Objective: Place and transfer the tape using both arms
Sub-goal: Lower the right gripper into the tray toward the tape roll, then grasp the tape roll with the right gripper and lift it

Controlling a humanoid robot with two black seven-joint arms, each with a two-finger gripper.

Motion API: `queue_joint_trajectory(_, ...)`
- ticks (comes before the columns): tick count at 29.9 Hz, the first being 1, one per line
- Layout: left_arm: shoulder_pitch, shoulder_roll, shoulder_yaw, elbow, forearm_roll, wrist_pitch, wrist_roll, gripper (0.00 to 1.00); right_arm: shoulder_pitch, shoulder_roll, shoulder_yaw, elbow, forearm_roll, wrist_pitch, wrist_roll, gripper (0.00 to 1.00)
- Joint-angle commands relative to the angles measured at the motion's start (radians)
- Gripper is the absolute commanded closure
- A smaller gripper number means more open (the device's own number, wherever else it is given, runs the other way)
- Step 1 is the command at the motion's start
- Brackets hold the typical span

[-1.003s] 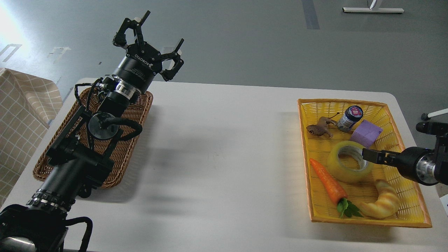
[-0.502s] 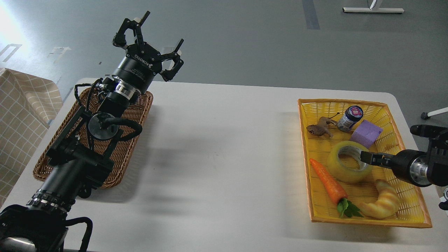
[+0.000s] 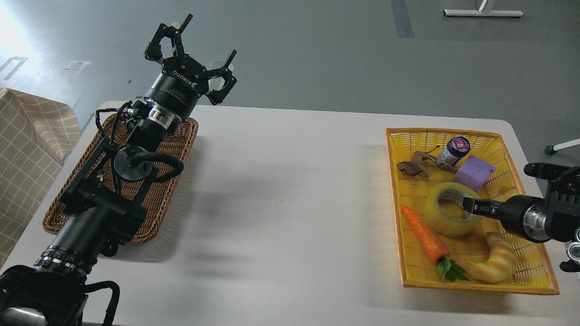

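The tape (image 3: 442, 222), a translucent yellow roll with a grey-white core, lies flat in the yellow basket (image 3: 393, 199) at the right of the table. My right gripper (image 3: 467, 205) comes in from the right edge. It is seen edge-on, with its tip at the roll's right rim over the core. Its fingers cannot be told apart. My left gripper (image 3: 211, 35) is open and empty. It is held high above the far end of the brown wicker basket (image 3: 170, 190) on the left.
The yellow basket also holds a carrot (image 3: 426, 240), a croissant (image 3: 496, 262), a purple block (image 3: 475, 173), a small jar (image 3: 453, 153) and a toy lion (image 3: 413, 166). A checked cloth (image 3: 27, 149) hangs to the left of the table.
My right arm has moved lower and a little left, bringing its tip from beside the tape's rim onto the rim by the core. The left arm has barely shifted.
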Motion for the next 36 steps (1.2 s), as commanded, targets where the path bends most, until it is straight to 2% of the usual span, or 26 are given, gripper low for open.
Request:
queue_joint_trajectory(1,0.0,-0.003,0.002,0.0,0.0,0.0,0.002,0.02,0.001,0.006,-0.015,-0.003,-0.001,0.0,0.0,0.59)
queue_joint_trajectory(7,0.0,-0.003,0.002,0.0,0.0,0.0,0.0,0.02,0.001,0.011,-0.016,-0.012,-0.001,0.0,0.0,0.6)
queue_joint_trajectory(8,0.0,-0.003,0.002,0.0,0.0,0.0,0.0,0.02,0.001,0.011,-0.016,-0.012,0.0,0.0,0.0,0.66)
queue_joint_trajectory(10,0.0,-0.003,0.002,0.0,0.0,0.0,0.0,0.02,0.001,0.011,-0.016,-0.012,0.002,0.0,0.0,0.71)
queue_joint_trajectory(11,0.0,-0.005,0.002,0.0,0.0,0.0,0.002,0.02,0.001,0.011,-0.016,-0.012,0.002,0.0,0.0,0.78)
queue_joint_trajectory(12,0.0,-0.005,0.002,0.0,0.0,0.0,0.002,0.02,0.001,0.009,-0.016,-0.012,0.003,0.0,0.0,0.9)
queue_joint_trajectory(14,0.0,-0.005,0.002,0.0,0.0,0.0,0.002,0.02,0.003,0.008,-0.016,-0.01,0.005,0.0,-0.001,1.0)
queue_joint_trajectory(24,-0.001,-0.005,0.003,0.0,0.0,0.0,0.002,0.02,0.041,-0.021,-0.001,0.052,0.02,0.0,0.0,1.0)
queue_joint_trajectory(32,-0.004,-0.005,0.002,0.0,0.0,0.0,0.0,0.02,0.076,-0.227,0.051,0.152,0.17,0.0,0.003,1.0)
queue_joint_trajectory(36,-0.006,-0.02,0.003,0.0,0.0,0.0,0.0,0.02,0.171,-0.241,0.048,0.161,0.198,0.0,0.003,1.0)
